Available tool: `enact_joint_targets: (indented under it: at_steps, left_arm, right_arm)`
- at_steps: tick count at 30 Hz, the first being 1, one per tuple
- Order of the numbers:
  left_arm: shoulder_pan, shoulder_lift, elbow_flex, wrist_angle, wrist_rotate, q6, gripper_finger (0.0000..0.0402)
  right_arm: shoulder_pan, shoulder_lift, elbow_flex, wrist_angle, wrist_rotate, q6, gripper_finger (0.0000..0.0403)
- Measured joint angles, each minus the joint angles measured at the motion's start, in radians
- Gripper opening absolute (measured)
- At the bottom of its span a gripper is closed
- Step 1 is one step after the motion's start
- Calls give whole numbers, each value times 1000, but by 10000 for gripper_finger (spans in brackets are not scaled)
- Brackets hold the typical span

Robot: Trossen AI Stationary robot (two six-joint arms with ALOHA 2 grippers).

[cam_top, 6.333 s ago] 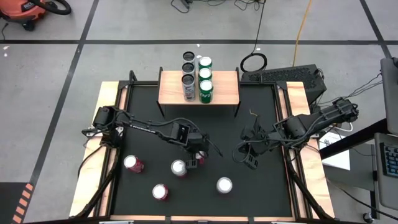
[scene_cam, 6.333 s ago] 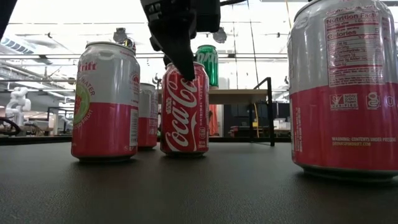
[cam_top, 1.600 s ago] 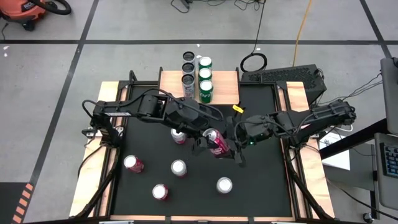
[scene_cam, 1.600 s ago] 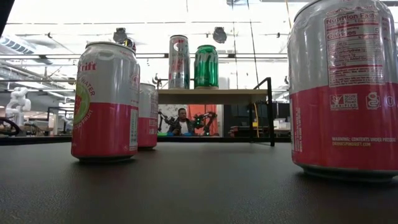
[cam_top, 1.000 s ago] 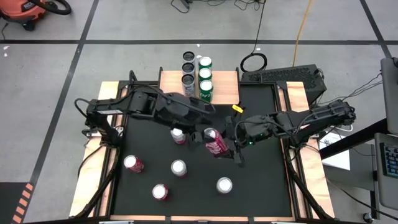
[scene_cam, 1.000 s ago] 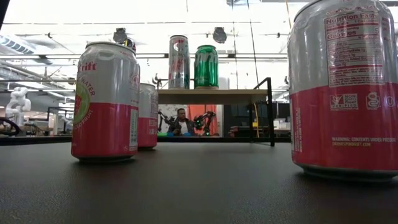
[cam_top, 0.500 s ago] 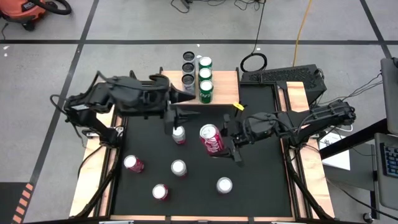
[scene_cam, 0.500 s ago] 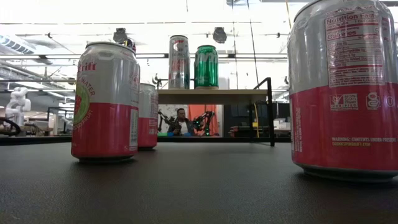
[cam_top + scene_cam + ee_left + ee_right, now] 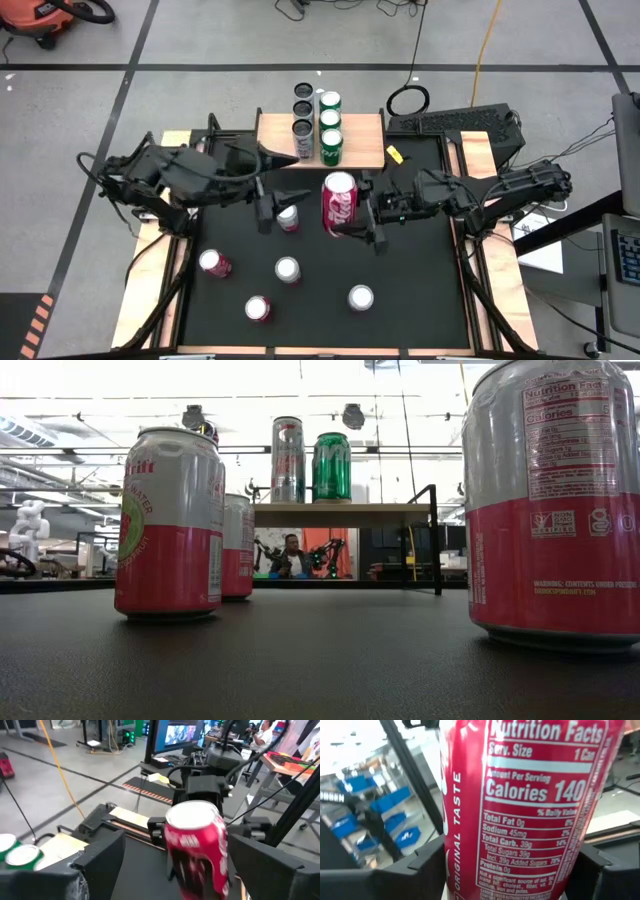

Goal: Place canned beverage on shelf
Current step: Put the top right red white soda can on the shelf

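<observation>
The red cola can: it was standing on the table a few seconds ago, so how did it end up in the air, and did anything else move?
The left gripper lifted the red cola can off the mat, passed it to the right gripper, let go and pulled back, open. The right gripper now holds the can upright, carried closer to the shelf. The six cans on the shelf and the five pink cans on the mat stayed put.
</observation>
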Motion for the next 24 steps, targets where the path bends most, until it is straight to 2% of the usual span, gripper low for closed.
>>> enact_joint_targets:
  at_steps: [7,12,18,21,24]
  left_arm:
    - [-62,-90,-1,-3,-21,70,320]
    - [-82,-146,-68,4,-20,91,316]
    - [-83,-153,-206,251,40,96,315]
    - [-82,-133,-238,372,-14,103,315]
    - [-66,-106,-238,458,-51,178,315]
  right_arm:
    - [0,-2,0,56,30,49,272]
    - [1,-2,0,51,76,49,272]
    - [0,-2,0,52,80,44,272]
    - [0,-2,0,52,76,40,272]
    - [0,-2,0,51,77,26,273]
